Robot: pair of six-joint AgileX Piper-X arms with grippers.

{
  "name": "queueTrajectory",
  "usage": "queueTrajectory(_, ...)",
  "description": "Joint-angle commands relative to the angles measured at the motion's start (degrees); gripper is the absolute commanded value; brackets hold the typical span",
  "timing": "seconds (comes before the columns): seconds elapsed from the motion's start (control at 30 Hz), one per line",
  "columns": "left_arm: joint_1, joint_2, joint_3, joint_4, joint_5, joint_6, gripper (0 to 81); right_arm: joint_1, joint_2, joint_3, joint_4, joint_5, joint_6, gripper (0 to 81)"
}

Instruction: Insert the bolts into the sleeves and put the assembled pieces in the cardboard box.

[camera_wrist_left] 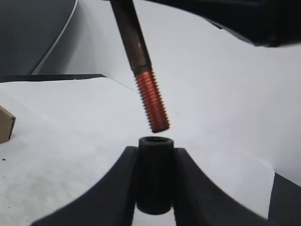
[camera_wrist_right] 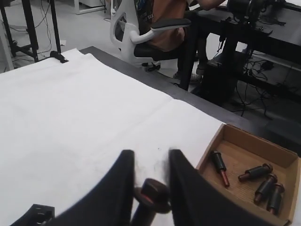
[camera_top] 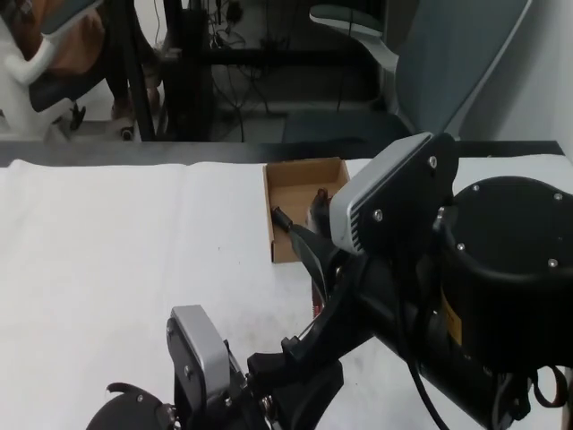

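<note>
Bolt (camera_wrist_left: 151, 101) hangs threaded end down just above the sleeve (camera_wrist_left: 155, 176) in the left wrist view. It's tilted a bit, and its tip is clear of the opening and not quite centred over it. The left fingers (camera_wrist_left: 117, 188) are clamped on the sleeve's sides, holding it upright with the mouth free. Both parts look like stiff metal, small but dense, so nothing's going to flex. My guess is the threads catch on the rim unless the tilt gets squared up first.

Right wrist view: the right fingers (camera_wrist_right: 124, 181) are shut on the bolt at its head end. That seems the sensible place to grab, since it leaves the shank free to go in. The plain shank looks slick though, so it could pivot in the grip. The cardboard box (camera_wrist_right: 233, 137) has four assembled pieces (camera_wrist_right: 256, 173) lying loose inside.

High view: the box sits toward 12 o'clock on the white table (camera_top: 107, 242), and the two arms meet nearer 5 o'clock, well short of it.
</note>
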Motion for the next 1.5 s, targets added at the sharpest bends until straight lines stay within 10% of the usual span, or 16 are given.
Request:
queueTrajectory(0.0,-0.37,-0.27,-0.14,-2.34,2.77,0.8,1.8,0.09,-0.05,-0.05,-1.18,0.5,-0.48,0.6)
queueTrajectory(1.47,-0.27,-0.27,-0.25,-7.4,-5.2,0.8,1.8,5.59,-0.05,-0.05,7.42,5.66,0.48,0.6)
